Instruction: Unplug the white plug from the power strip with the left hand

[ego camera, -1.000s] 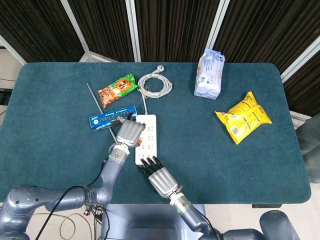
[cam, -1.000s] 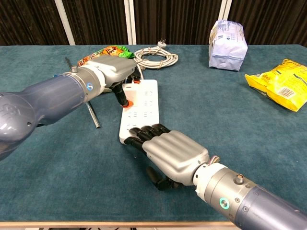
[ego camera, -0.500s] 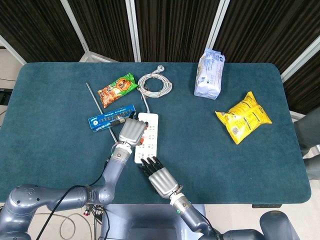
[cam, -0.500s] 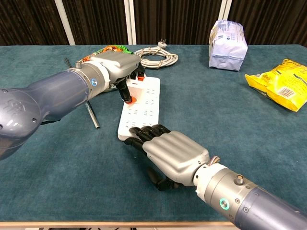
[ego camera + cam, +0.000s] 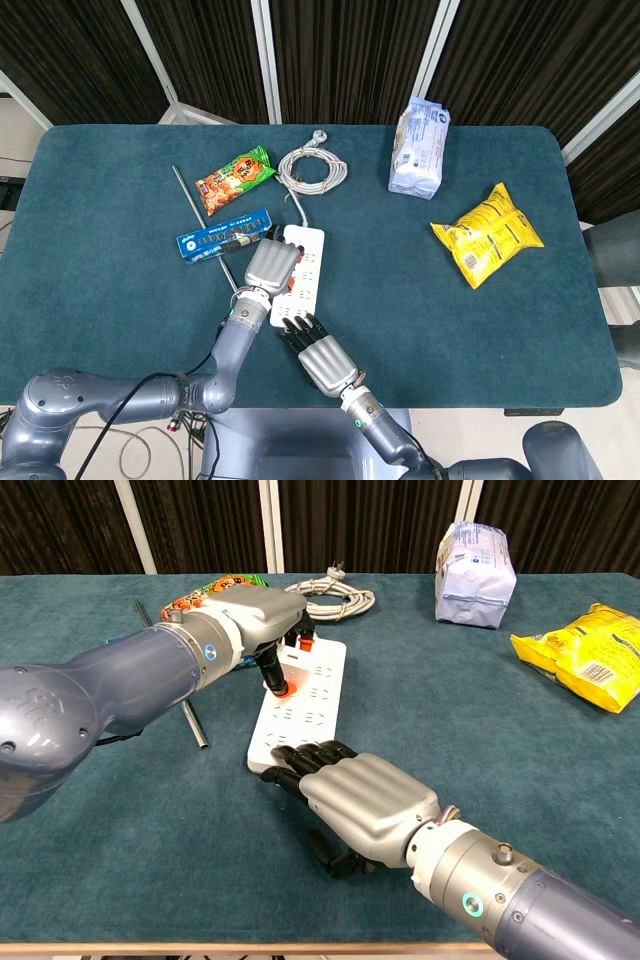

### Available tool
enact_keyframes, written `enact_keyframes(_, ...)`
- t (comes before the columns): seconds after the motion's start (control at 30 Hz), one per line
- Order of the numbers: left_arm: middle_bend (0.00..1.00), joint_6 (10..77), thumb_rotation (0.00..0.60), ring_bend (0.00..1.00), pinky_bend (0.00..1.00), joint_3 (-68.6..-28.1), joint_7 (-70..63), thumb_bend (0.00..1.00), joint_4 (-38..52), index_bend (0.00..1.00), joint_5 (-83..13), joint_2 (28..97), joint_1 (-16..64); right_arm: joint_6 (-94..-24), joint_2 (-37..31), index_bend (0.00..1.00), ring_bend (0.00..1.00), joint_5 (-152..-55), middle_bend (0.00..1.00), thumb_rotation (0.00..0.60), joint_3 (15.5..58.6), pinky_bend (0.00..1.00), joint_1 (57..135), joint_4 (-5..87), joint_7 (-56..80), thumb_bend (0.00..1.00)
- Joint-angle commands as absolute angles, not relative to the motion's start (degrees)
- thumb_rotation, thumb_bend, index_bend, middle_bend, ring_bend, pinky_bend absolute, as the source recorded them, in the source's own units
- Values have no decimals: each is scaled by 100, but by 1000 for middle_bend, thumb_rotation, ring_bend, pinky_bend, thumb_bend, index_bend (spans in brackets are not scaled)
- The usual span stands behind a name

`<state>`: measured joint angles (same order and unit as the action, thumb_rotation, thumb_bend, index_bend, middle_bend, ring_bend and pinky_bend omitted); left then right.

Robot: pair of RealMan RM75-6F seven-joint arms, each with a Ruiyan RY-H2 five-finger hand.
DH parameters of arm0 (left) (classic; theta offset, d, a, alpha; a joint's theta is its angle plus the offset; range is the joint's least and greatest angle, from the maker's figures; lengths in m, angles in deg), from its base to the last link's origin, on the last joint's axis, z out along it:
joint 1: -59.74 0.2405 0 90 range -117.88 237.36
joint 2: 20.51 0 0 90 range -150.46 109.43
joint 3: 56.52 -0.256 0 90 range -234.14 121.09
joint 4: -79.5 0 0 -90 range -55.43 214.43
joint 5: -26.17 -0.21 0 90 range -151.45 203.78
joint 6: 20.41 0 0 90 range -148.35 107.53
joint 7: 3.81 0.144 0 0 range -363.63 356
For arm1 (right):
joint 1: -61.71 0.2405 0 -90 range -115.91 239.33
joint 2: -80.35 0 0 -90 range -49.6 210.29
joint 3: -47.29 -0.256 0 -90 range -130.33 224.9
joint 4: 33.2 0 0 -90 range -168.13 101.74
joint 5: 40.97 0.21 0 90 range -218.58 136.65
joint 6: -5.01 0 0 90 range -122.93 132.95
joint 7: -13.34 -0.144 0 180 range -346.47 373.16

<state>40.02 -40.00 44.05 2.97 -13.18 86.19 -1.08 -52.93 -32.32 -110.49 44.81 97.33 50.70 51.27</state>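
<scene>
the left hand (image 5: 262, 618) covers the far end of the power strip (image 5: 305, 706), but the chest view shows its fingers holding the white plug, while the right hand (image 5: 358, 802) hides the strip's near end.

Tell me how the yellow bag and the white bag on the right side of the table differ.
The yellow bag lies flat; the white bag stands up taller, as the chest view shows. The yellow bag is bright yellow with red print; the white bag is pale with blue print. The white bag lies farther from the robot. Both are sealed and untouched.
</scene>
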Motion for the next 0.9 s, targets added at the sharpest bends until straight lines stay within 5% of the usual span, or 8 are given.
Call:
enact_keyframes(0.03,853,4008,600,344,119,-3985,4419,404,332,790,-1307,8662,-137,-5281,-3241,91,0,-11037,10,600,4499,0,9723,5061,5121,721)
enact_keyframes(0.9,862,4054,600,364,142,-3954,4311,406,30,800,-1256,8423,-96,-5280,-3326,91,0,-11039,11,600,4527,0,9702,5051,5191,722)
